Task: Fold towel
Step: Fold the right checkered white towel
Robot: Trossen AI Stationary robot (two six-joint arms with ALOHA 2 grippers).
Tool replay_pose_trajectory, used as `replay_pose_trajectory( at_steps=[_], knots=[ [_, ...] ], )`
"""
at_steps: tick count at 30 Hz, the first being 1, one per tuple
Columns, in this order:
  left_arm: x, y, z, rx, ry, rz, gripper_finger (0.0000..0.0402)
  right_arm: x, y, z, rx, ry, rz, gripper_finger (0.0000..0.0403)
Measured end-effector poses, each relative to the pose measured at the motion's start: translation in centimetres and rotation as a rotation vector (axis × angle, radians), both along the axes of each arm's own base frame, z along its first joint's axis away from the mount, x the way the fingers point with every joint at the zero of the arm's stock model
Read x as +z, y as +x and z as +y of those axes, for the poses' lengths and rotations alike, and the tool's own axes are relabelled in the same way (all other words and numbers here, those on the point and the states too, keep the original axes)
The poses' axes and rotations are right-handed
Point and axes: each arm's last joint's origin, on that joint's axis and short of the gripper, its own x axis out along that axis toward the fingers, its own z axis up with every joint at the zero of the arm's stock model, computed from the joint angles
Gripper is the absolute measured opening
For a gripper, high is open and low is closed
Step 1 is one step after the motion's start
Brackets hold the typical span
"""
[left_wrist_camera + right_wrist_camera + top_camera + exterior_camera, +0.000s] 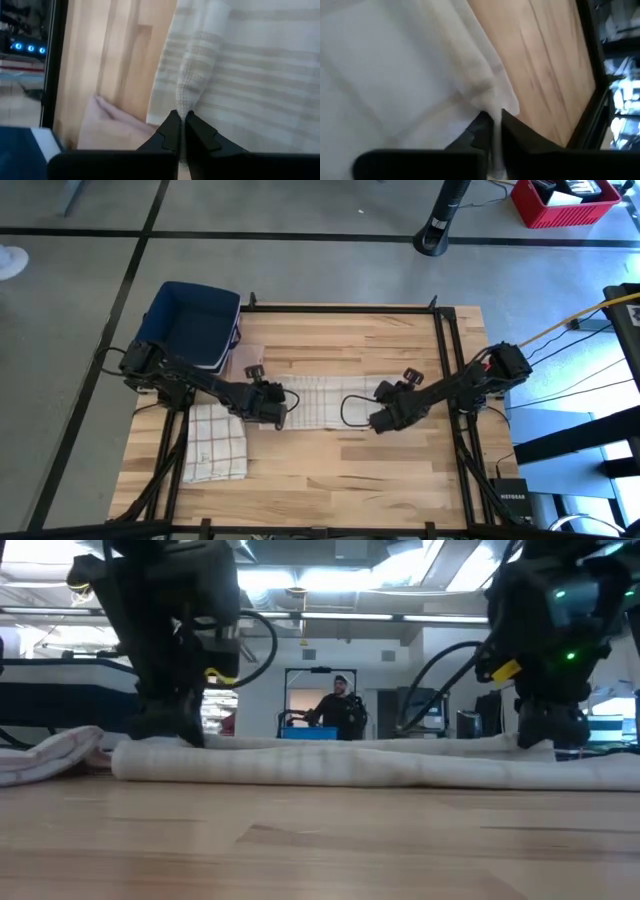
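White towel [320, 402] (faint stripes); navy bin [190, 325]; light wood table [350, 480].

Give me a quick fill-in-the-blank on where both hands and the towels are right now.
1. The left hand is shut on the ____ in the middle of the table.
2. The right hand pinches that towel's other ____.
3. A second, folded towel lies near the ____ arm.
4. The blue bin sits at a table ____.

Missing: towel; end; left; corner
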Motion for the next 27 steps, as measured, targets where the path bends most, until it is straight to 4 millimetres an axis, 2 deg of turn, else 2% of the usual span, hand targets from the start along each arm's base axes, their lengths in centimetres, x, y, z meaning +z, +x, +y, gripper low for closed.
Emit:
replay_pose_trajectory(
  at_steps=[8,10,13,17,20,24,27],
  knots=[
    [0.4,0.3,1.7,0.011,0.006,0.012,0.0008,0.1,-0.1,-1.0,-0.014,0.015,0.061,0.0166],
    [0.8,0.3,2.2,0.028,-0.019,-0.010,0.0020,0.3,-0.2,-1.1,-0.006,0.016,0.065,0.0194],
    [1.4,0.3,2.7,0.049,-0.093,-0.038,0.0063,1.2,-0.4,-1.1,0.008,0.036,0.049,0.0227],
    [2.7,0.2,3.0,0.047,-0.221,-0.043,0.0128,2.9,-0.6,-1.0,0.038,0.116,0.013,0.0253],
    [4.4,0.1,3.1,0.022,-0.307,-0.071,0.0159,4.4,-0.5,-0.8,0.094,0.194,-0.042,0.0261],
    [6.1,0.5,3.0,-0.026,-0.367,-0.243,0.0173,5.0,0.7,-0.2,0.251,0.327,-0.225,0.0259],
    [5.3,0.7,2.9,-0.057,-0.412,-0.292,0.0173,4.0,1.9,0.4,0.403,0.418,-0.377,0.0256]
  ],
)
